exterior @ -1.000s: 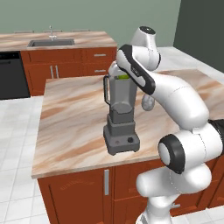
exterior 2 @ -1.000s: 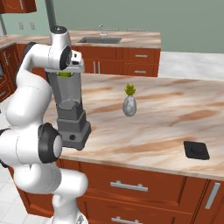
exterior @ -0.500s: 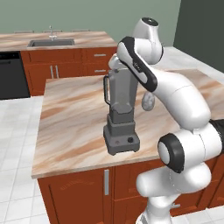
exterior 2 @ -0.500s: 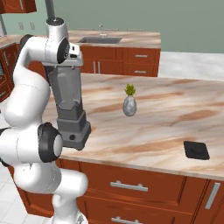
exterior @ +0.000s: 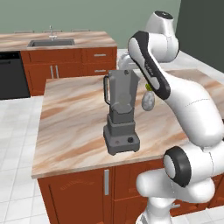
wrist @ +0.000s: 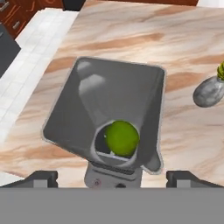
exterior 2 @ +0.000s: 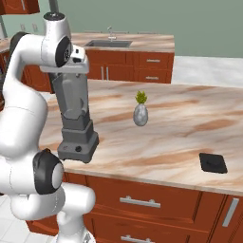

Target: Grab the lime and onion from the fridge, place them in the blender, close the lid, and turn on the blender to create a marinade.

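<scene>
The dark grey blender (exterior: 120,109) stands on the island counter (exterior: 70,127) with its jar uncovered. In the hand view I look straight down into the jar (wrist: 83,109). The yellow-green lime (wrist: 121,138) lies at its bottom. My gripper (wrist: 113,178) hangs open just above the jar's rim, holding nothing; in the right base view the hand (exterior 2: 66,69) sits directly over the blender (exterior 2: 73,109). The black lid (exterior 2: 212,163) lies flat on the counter, far right near the front edge. The onion and the fridge are out of view.
A small grey vase with green leaves (exterior 2: 140,114) stands on the counter just right of the blender, also seen as the vase (wrist: 209,92). A back counter with a sink (exterior: 50,42) and a black dishwasher (exterior: 11,74) lie beyond a tiled aisle.
The jaws opened wider and let go of the lime, which dropped from the jar's rim to its bottom. The hand has risen a little above the jar.
</scene>
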Controlling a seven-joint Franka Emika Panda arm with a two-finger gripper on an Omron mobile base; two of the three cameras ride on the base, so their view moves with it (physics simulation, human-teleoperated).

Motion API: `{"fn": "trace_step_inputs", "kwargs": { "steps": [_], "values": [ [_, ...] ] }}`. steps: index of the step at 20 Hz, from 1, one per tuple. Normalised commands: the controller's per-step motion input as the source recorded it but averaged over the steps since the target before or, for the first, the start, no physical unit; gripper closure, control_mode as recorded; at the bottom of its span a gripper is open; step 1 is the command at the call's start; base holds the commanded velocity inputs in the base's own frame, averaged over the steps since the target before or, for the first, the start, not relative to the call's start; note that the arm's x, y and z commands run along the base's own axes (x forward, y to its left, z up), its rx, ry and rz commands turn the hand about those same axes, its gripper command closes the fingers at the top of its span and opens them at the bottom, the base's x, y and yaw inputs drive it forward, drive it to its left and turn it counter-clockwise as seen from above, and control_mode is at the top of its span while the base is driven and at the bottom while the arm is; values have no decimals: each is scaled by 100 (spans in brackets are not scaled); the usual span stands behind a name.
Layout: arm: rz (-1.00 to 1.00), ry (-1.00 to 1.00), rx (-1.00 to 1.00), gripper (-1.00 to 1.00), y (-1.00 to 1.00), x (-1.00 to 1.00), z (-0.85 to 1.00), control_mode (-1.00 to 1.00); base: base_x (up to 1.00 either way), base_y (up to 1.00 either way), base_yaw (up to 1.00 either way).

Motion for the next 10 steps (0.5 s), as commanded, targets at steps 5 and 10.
{"fn": "trace_step_inputs", "kwargs": {
  "steps": [5, 10],
  "values": [
    [-12, 0, 0, -100, -52, -76, -18, -100, 0, 0, 0],
    [-13, 0, 0, -100, -11, -17, -28, -100, 0, 0, 0]
  ]
}}
